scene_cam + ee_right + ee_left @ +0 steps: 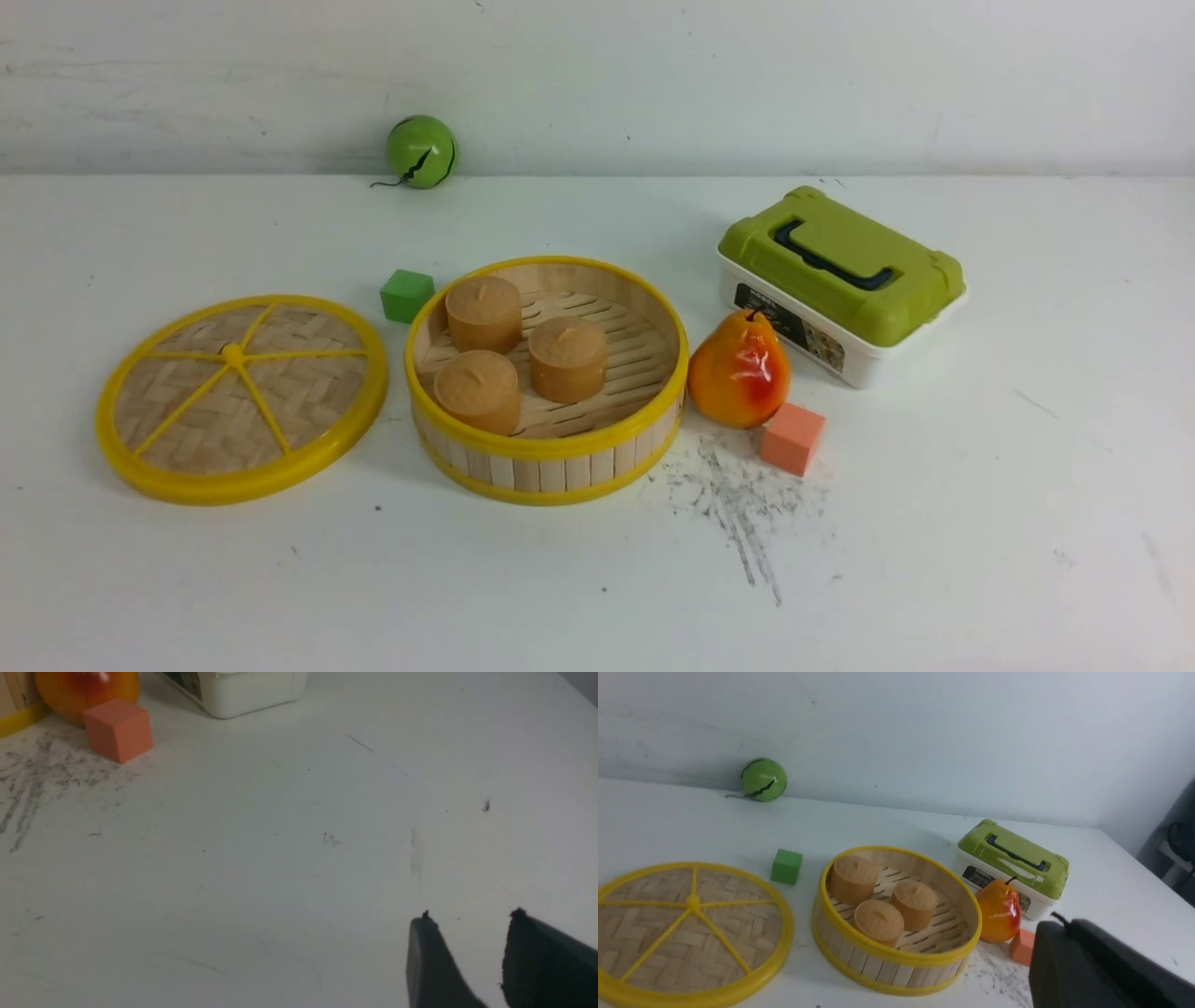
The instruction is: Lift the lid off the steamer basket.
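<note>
The lid (241, 399), a woven tan disc with a yellow rim and spokes, lies flat on the table left of the steamer basket (546, 453). It is close to the basket but apart from it. The basket is uncovered and holds three tan round buns (568, 358). Both also show in the left wrist view, the lid (686, 933) and the basket (887, 970). Neither gripper shows in the front view. My left gripper (1064, 926) hangs high at the table's near side, its fingers pressed together and empty. My right gripper (469, 917) is open and empty over bare table.
An orange-red pear (739, 371) and an orange cube (792, 438) sit right of the basket. A white box with a green lid (840, 280) stands behind them. A green cube (407, 296) sits behind the basket's left side, and a green ball (422, 151) rests by the wall.
</note>
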